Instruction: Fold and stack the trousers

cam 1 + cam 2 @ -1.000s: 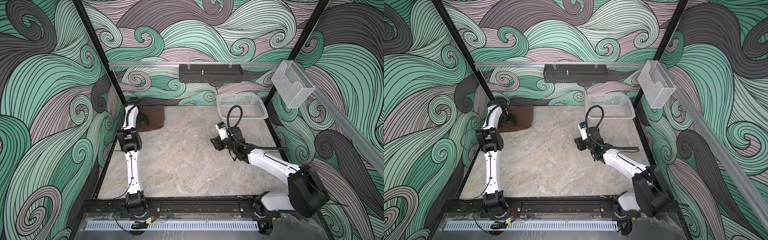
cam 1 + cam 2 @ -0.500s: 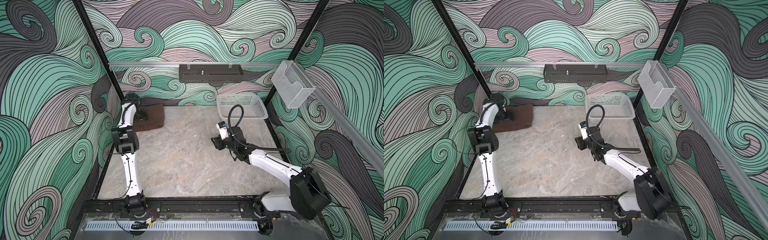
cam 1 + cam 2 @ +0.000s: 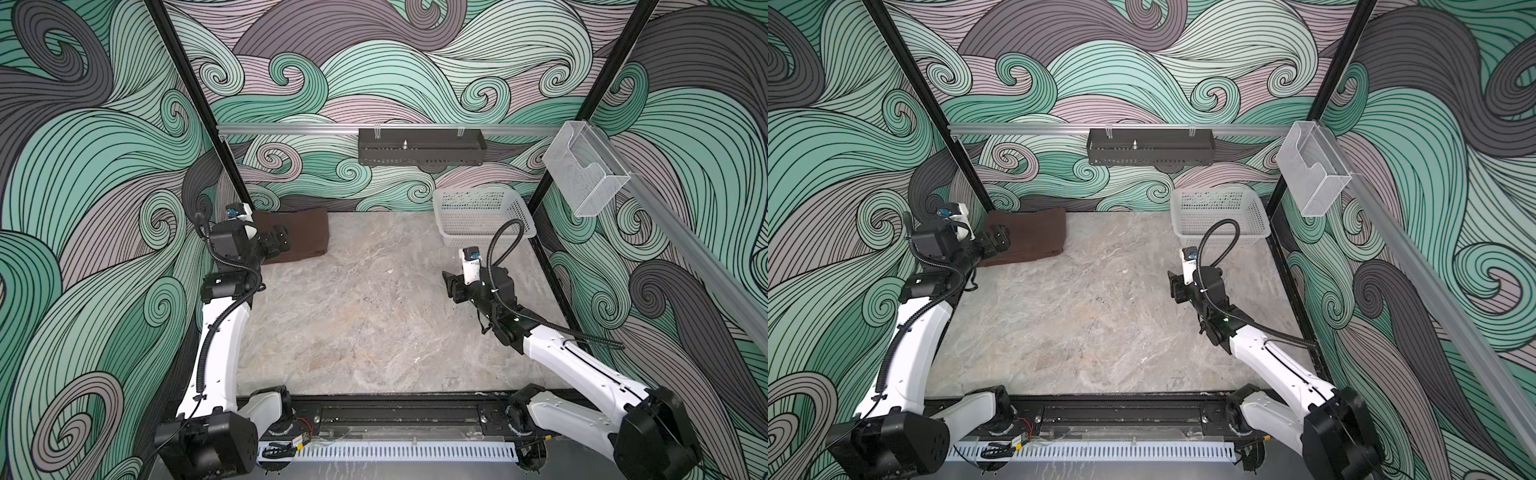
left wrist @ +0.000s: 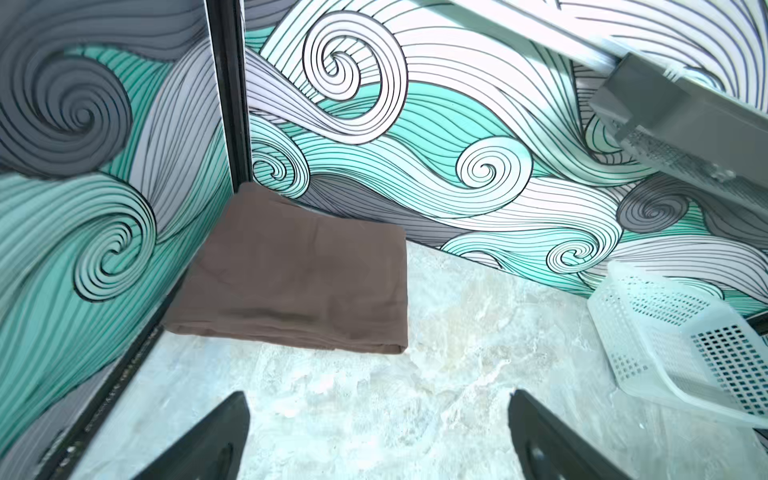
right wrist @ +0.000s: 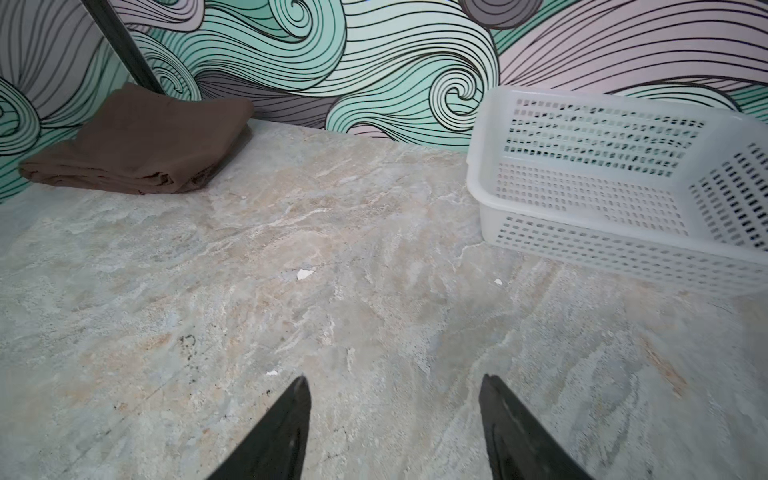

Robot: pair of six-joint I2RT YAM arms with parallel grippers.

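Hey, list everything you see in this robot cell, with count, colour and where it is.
trousers: 1, brown, folded, far left corner of the table
basket: 1, white, perforated, empty, far right corner of the table
tray: 1, black, hung high at the back
holder: 1, clear, hung high at the right
table: 1, grey-beige marbled, under everything
left gripper: 1, black, open, by the trousers
right gripper: 1, black, open, over the table in front of the basket
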